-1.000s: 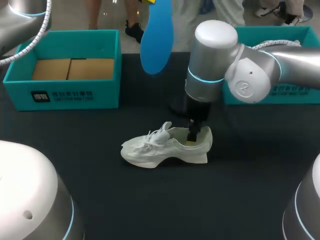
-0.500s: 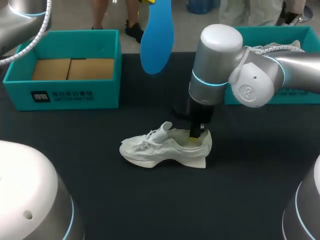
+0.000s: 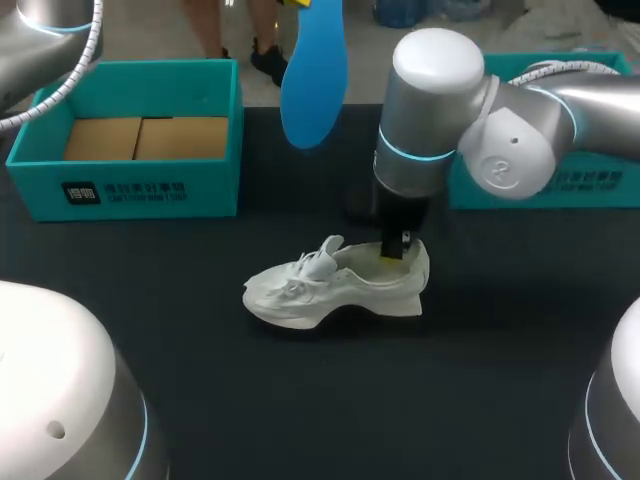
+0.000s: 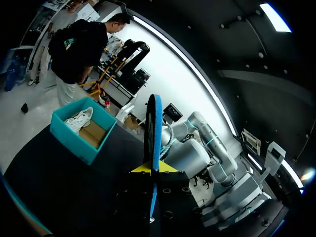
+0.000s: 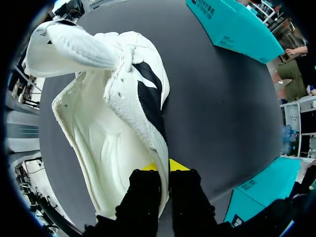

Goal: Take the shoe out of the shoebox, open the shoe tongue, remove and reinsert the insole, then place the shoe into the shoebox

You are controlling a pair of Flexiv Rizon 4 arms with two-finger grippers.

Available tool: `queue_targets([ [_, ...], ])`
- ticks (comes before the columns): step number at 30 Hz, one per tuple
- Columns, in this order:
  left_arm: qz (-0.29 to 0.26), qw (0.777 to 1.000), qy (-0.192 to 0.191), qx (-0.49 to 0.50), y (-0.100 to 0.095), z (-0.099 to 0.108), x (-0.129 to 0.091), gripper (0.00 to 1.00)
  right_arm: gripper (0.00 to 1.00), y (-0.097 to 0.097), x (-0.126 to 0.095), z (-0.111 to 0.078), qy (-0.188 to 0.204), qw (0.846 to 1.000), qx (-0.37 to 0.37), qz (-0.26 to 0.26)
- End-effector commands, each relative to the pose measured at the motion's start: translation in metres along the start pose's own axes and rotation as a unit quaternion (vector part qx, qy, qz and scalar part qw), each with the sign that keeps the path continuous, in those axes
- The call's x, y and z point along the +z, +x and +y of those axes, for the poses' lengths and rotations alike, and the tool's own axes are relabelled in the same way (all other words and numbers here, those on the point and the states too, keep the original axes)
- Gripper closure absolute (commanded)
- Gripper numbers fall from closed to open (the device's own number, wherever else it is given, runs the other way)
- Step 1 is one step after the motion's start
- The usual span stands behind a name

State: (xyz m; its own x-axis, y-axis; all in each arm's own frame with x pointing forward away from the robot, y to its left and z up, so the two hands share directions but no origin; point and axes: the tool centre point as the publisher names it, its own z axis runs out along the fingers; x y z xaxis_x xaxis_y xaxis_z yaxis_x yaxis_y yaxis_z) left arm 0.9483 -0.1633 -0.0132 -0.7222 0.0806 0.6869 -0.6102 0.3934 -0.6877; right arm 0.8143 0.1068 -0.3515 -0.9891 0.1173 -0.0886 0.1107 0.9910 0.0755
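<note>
White mesh and leather make up the shoe (image 3: 335,290), which lies on its sole at the middle of the black table (image 3: 400,400), toe toward the left shoebox (image 3: 140,190) and heel toward the right shoebox (image 3: 585,185).

Change since the earlier frames: the right arm has drawn slightly back toward the far side of the table. The heel of the shoe has gone with it and now appears a little raised, though the head view is too coarse to confirm this. The toe has barely shifted. The blue insole (image 3: 313,75) hangs where it hung before, over the table's far edge.

Right gripper (image 3: 393,250): closed on the shoe's heel collar. The right wrist view shows one finger inside the opening and the other against the outer wall, both yellow tips pressed to the collar's rim. The tongue is folded forward over the laces, and the footbed is bare.

Left gripper (image 4: 154,169): clamped on the upper end of the insole. In the left wrist view the insole stands upright and edge-on between the yellow tips.

Markings: the front wall of each teal shoebox carries black print, a square emblem followed by two lines of characters. The left shoebox shows a brown cardboard floor.
</note>
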Motion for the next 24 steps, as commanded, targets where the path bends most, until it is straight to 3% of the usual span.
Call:
queue_targets([
  [1,0.002,1.000,-0.001,0.000,-0.002,0.000,0.000,1.00,1.00,-0.001,-0.048,-0.011,-0.001,1.000,-0.005,-0.012],
  [8,0.002,1.000,-0.001,0.000,-0.002,0.000,0.000,1.00,1.00,-0.013,-0.072,-0.014,0.009,0.999,-0.035,-0.009],
  [11,0.002,1.000,-0.001,0.000,-0.002,0.000,0.000,1.00,1.00,-0.024,-0.073,-0.013,-0.010,0.996,-0.079,0.030],
  [24,0.002,1.000,-0.001,0.000,-0.002,0.000,0.000,1.00,1.00,-0.024,-0.073,-0.013,-0.010,0.996,-0.079,0.030],
])
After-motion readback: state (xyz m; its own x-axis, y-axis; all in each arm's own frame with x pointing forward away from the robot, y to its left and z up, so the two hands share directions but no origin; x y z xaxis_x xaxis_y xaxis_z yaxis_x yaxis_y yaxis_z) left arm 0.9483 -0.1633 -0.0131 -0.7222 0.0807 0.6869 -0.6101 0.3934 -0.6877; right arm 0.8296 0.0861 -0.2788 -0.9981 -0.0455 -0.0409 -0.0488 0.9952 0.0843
